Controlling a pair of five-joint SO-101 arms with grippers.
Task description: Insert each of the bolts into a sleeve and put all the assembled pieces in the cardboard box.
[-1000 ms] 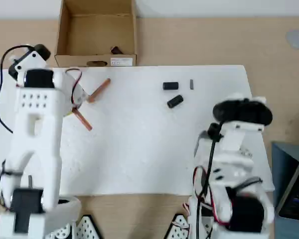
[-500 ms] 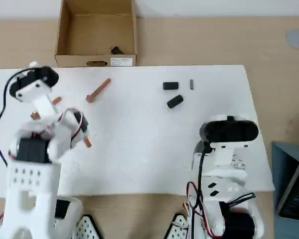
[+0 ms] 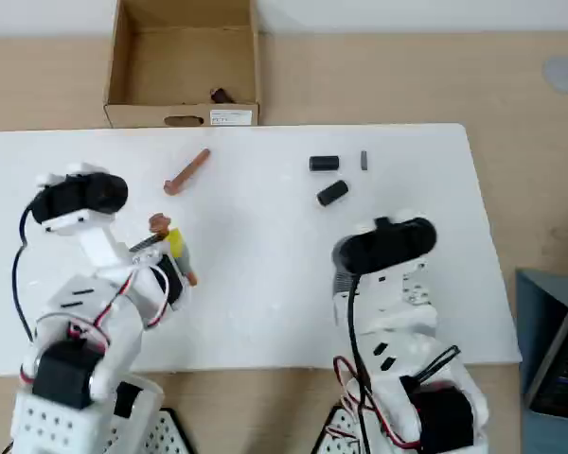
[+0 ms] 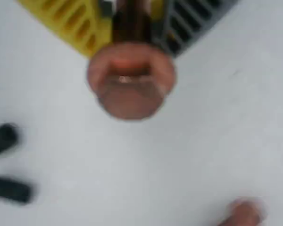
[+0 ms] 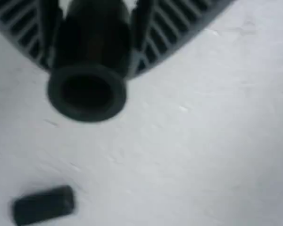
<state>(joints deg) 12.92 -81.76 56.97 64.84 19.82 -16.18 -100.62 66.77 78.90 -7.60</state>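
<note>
My left arm has drawn back from the far side with a bolt (image 4: 130, 80) clamped in its end effector (image 4: 132, 16). The right has swung inward, its end effector (image 5: 92, 28) closed round a sleeve (image 5: 87, 92). Both halves are in hand over the surface (image 3: 265, 284) but well apart, so I judge mating comes next. Both arms reach out over the mat.

Each bolt (image 4: 130, 82) is copper-brown and each sleeve (image 5: 87, 92) black. The left pincer (image 4: 132, 16) is ribbed, yellow on one side and dark grey on the other; the right pincer (image 5: 92, 28) is ribbed dark grey. White mat (image 3: 265, 284), tan surface (image 3: 379, 76), brown box (image 3: 115, 57), white arms (image 3: 104, 312).
</note>
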